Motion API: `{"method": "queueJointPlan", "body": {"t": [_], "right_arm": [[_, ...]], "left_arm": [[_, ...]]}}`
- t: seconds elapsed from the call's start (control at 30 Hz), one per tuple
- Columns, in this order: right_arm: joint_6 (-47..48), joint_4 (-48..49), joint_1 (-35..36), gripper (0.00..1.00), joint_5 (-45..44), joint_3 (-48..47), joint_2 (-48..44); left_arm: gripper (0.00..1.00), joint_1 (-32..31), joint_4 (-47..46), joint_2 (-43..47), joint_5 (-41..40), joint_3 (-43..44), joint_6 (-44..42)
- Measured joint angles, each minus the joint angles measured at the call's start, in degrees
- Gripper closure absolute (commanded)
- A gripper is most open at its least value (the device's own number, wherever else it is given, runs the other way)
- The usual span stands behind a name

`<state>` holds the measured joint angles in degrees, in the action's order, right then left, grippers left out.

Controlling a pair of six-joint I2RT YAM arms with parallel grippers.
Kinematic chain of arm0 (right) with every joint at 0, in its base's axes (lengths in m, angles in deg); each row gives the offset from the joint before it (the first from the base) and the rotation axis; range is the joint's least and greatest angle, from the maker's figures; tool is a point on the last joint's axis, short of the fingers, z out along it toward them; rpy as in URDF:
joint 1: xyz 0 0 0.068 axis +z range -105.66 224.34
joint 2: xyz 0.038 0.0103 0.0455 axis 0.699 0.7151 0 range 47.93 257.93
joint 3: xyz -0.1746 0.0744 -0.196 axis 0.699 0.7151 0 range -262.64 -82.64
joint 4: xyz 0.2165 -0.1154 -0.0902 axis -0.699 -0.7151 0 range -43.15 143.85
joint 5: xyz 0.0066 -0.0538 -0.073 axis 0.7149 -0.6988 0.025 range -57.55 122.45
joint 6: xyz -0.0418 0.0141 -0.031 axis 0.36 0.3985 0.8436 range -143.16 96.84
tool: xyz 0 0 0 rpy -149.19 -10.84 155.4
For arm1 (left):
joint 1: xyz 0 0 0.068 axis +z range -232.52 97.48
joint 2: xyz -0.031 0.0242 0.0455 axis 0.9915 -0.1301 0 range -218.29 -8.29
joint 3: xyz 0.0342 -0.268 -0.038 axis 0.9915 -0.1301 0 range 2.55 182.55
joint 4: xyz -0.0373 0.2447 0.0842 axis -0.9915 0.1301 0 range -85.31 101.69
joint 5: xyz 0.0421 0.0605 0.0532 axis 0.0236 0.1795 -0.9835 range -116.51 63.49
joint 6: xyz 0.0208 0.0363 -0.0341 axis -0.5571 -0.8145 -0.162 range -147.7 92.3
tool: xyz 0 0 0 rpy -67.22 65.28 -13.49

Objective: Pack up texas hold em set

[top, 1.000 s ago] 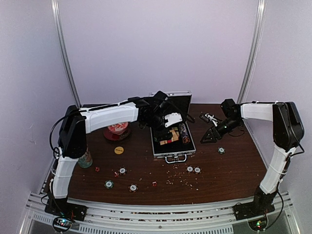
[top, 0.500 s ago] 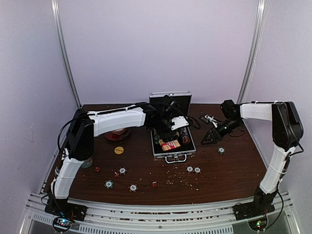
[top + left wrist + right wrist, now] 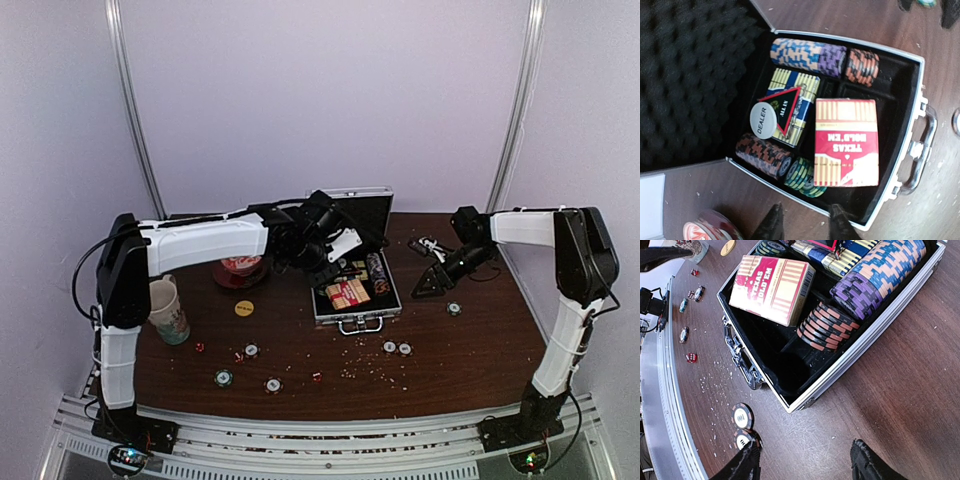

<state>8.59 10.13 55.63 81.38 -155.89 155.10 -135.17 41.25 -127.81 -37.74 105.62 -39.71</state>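
Observation:
The silver case (image 3: 358, 312) lies open at mid-table with its lid upright. Inside it are rows of chips (image 3: 810, 52), a white dealer button (image 3: 763, 120) on a blue card box (image 3: 790, 85), and the red-yellow card box (image 3: 846, 145) lying flat. My left gripper (image 3: 328, 268) hovers over the case's left wall, open and empty; its fingertips (image 3: 772, 225) straddle the rim. My right gripper (image 3: 428, 283) is low over the table just right of the case, open and empty. Loose chips (image 3: 397, 348), red dice (image 3: 238, 356) and the yellow disc (image 3: 244, 308) lie on the table.
A patterned paper cup (image 3: 170, 310) stands near the left edge. The red-and-white bowl (image 3: 240, 268) sits left of the case. Two chips (image 3: 741, 416) lie in front of the case's right corner. White crumbs are scattered in front of the case.
The red card box went from tilted under my left gripper to lying flat in the case. The left gripper let it go, drew back leftward and narrowed its jaws. The right arm stayed still.

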Motion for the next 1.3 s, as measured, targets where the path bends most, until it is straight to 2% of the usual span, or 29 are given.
{"method": "queueJointPlan", "body": {"t": [0.17, 0.3, 0.73, 1.3], "right_arm": [[0.0, -0.2, 0.0, 0.37, 0.1, 0.0, 0.0], [0.0, -0.2, 0.0, 0.37, 0.1, 0.0, 0.0], [0.0, -0.3, 0.0, 0.37, 0.1, -0.4, 0.2], [0.9, -1.4, 0.0, 0.37, 0.1, -0.5, 1.9]], "left_arm": [[0.94, 1.6, 0.5, -0.2, 2.2, -1.2, 1.8], [1.00, 3.4, 1.0, -1.4, 3.4, -1.3, 2.3], [1.00, 4.8, 1.6, -7.3, 8.7, 0.2, 2.3], [1.00, 4.8, 1.5, -13.2, 11.6, 8.4, 2.3]]}}
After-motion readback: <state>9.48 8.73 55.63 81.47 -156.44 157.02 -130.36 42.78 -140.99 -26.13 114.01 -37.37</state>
